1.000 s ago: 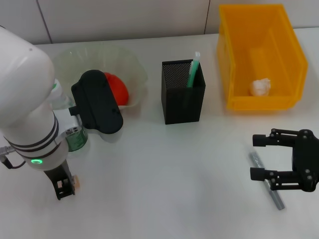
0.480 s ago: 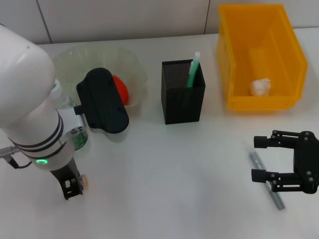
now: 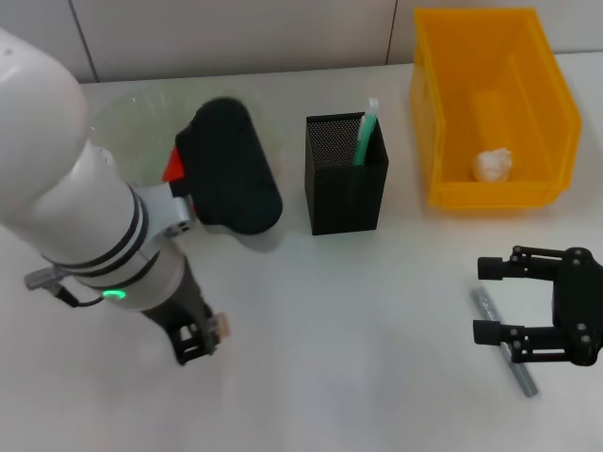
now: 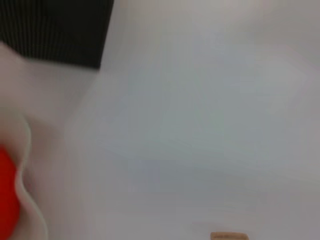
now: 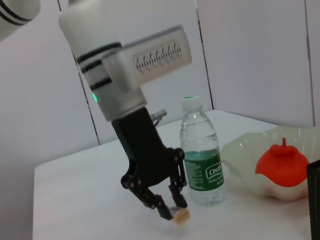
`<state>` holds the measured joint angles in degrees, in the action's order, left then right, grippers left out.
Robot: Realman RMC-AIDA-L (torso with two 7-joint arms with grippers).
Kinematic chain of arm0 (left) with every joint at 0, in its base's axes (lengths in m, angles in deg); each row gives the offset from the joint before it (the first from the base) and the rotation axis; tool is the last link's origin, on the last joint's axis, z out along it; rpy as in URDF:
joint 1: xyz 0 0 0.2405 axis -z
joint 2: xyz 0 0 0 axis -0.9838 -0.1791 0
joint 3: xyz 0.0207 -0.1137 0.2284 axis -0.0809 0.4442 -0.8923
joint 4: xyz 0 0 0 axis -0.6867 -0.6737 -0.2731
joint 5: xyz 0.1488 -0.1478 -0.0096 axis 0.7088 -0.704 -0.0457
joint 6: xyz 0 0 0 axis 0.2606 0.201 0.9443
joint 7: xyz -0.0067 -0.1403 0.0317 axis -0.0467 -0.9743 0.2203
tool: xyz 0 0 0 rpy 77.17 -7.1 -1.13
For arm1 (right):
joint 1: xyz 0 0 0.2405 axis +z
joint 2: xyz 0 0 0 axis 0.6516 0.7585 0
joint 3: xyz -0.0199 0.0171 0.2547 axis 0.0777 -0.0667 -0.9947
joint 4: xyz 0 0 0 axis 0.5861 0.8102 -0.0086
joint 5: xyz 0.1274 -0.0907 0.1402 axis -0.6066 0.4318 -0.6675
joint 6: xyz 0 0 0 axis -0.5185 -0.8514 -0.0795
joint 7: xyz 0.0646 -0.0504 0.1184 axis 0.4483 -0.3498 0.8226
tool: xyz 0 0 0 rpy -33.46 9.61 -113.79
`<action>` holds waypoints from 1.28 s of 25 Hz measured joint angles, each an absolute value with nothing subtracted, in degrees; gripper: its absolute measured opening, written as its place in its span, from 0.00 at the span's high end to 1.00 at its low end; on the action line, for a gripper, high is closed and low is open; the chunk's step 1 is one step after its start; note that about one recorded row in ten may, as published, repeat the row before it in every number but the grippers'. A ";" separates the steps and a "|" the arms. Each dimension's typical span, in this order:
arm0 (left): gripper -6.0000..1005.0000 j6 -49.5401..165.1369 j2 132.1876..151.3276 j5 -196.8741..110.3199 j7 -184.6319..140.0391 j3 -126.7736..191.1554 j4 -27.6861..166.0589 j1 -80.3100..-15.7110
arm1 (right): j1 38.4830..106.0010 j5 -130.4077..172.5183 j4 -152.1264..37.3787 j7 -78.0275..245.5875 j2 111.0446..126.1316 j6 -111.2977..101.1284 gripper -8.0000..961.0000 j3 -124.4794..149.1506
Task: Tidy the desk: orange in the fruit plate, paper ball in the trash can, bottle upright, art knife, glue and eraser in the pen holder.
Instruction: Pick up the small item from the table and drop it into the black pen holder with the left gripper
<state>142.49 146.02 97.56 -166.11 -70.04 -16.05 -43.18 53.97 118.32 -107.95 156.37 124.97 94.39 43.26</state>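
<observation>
My left gripper [image 3: 207, 336] hangs low over the table in front of the fruit plate [image 3: 122, 127], shut on a small tan eraser [image 3: 223, 327]. The right wrist view shows the same left gripper [image 5: 173, 212] pinching the eraser [image 5: 182, 216]. An orange [image 3: 172, 168] lies in the plate. The clear bottle [image 5: 201, 157] stands upright beside the plate; in the head view my left arm hides it. A green glue stick [image 3: 365, 132] stands in the black mesh pen holder [image 3: 346, 179]. The paper ball [image 3: 492, 165] sits in the yellow trash can [image 3: 556, 113]. My right gripper [image 3: 487, 299] is open over the grey art knife [image 3: 506, 347].
The pen holder stands between the plate and the trash can at the back. In the left wrist view the pen holder's corner [image 4: 55, 30], the plate's rim [image 4: 27, 145] and the orange [image 4: 7, 195] frame a stretch of bare white table.
My left arm has swung to the right, carrying the eraser away from the bottle and toward the table's middle. The right gripper has stayed over the knife.
</observation>
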 joint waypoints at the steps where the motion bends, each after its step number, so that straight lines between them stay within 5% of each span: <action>1: 0.74 141.84 146.02 96.88 -166.34 -69.87 -17.59 -43.40 | 53.97 118.32 -107.95 156.37 124.97 94.37 0.24 43.24; 32: 0.73 101.62 145.94 87.43 -169.08 -70.98 -20.21 -49.21 | 52.44 118.41 -107.32 156.27 124.96 94.27 0.25 42.06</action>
